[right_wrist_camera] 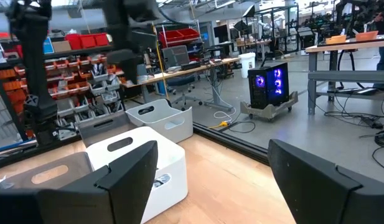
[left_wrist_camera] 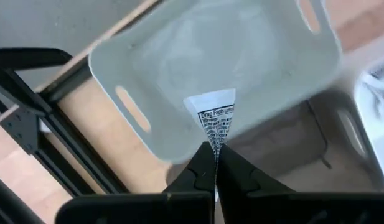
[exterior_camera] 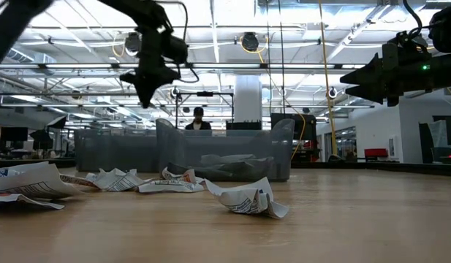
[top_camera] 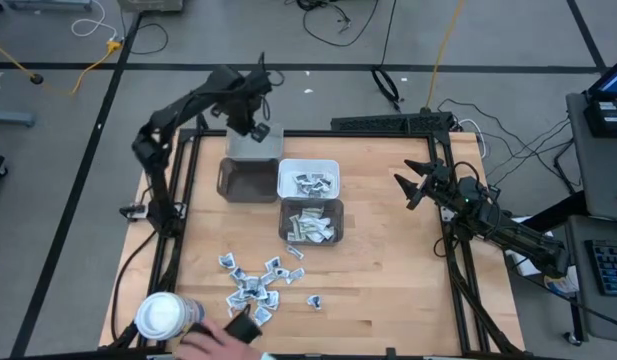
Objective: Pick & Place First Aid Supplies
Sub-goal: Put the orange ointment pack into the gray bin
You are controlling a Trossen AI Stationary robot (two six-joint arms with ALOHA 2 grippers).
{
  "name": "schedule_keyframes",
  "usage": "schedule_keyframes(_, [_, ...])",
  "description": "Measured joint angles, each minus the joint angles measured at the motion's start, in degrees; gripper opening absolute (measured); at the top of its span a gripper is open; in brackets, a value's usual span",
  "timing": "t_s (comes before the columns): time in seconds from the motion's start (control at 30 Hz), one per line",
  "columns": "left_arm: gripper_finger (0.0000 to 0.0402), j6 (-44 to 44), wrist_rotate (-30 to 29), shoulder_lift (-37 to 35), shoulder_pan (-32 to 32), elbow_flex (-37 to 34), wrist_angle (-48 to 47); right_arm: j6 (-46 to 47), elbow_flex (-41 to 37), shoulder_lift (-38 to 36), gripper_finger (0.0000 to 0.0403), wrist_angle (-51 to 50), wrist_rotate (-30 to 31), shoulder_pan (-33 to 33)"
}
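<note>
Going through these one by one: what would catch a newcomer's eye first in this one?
The left claw, raised over the light grey bin at the table's far side, pinches a white printed packet. Near the front edge lies a scatter of loose packets beside a white-lidded jar. The right claw waits open at the right.

Your left gripper (top_camera: 256, 125) sits over the far bin (top_camera: 254, 145); loose packets (top_camera: 253, 285) lie nearer you, right gripper (top_camera: 413, 183) well right.
</note>
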Motion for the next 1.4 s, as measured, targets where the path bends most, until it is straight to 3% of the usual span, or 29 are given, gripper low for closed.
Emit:
schedule_keyframes(0.4, [0.0001, 0.58, -3.37, 12.67, 0.62, 0.26, 8.30, 0.00, -0.01, 0.00, 0.0297, 0.04, -0.02, 0.00])
schedule_keyframes(0.67, [0.0008, 0.65, 0.04, 15.97, 0.58, 0.22, 8.85, 0.00, 0.00, 0.00, 0.0297, 0.04, -0.02, 0.02])
schedule_keyframes(0.8, [0.0060, 1.30, 0.00, 15.97, 0.58, 0.22, 9.68, 0.00, 0.01, 0.00, 0.0297, 0.04, -0.02, 0.01])
schedule_keyframes(1.13, [0.0244, 1.68, -2.98, 14.58, 0.61, 0.19, 6.68, 0.00, -0.01, 0.00, 0.0297, 0.07, -0.02, 0.02])
schedule_keyframes(1.27, [0.0287, 5.21, -3.06, 9.10, -0.81, 0.19, 4.81, 0.00, 0.00, -0.01, 0.0297, 0.07, -0.02, 0.01])
schedule_keyframes(1.4, [0.0309, 14.07, -3.48, 3.25, -4.24, 0.20, 1.77, 0.00, 0.00, -0.02, 0.0297, 0.07, -0.04, 0.02])
